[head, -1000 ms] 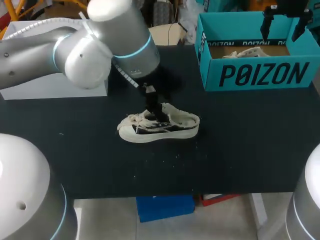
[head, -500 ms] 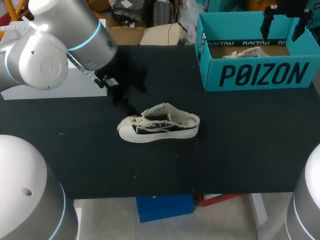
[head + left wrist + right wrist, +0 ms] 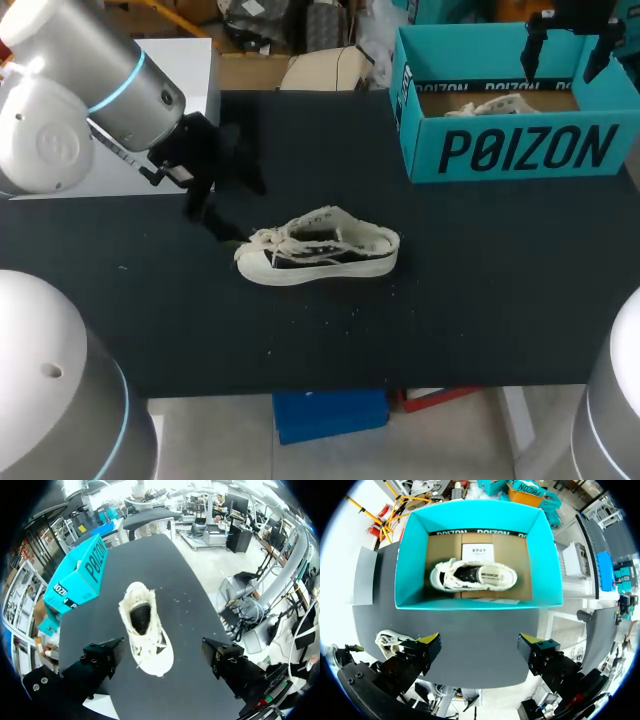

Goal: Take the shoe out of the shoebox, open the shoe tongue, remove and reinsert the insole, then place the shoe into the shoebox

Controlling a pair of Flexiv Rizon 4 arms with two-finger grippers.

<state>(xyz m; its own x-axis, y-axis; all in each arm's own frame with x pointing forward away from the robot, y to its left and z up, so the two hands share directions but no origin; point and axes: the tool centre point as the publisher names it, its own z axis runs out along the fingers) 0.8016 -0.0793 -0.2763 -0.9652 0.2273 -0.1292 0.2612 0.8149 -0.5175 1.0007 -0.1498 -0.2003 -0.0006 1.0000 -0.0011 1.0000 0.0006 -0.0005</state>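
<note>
1. Teal shoebox (image 3: 520, 150) sits at the table's far right, a spare sneaker (image 3: 474, 575) lying inside; the right gripper (image 3: 479, 640) hangs above it, fingers spread wide, empty.
2. Out on the black table (image 3: 480, 300), well apart from the box, the shoe (image 3: 318, 248) stands on its sole.
3. Left gripper (image 3: 157, 650) hovers just off the toe, fingers wide, gripping nothing.
4. Looks like the tongue-and-insole stage. Whether the insole is in, I can't tell.
5. Next call: drop into the shoe's mouth, narrow, pinch.
</note>
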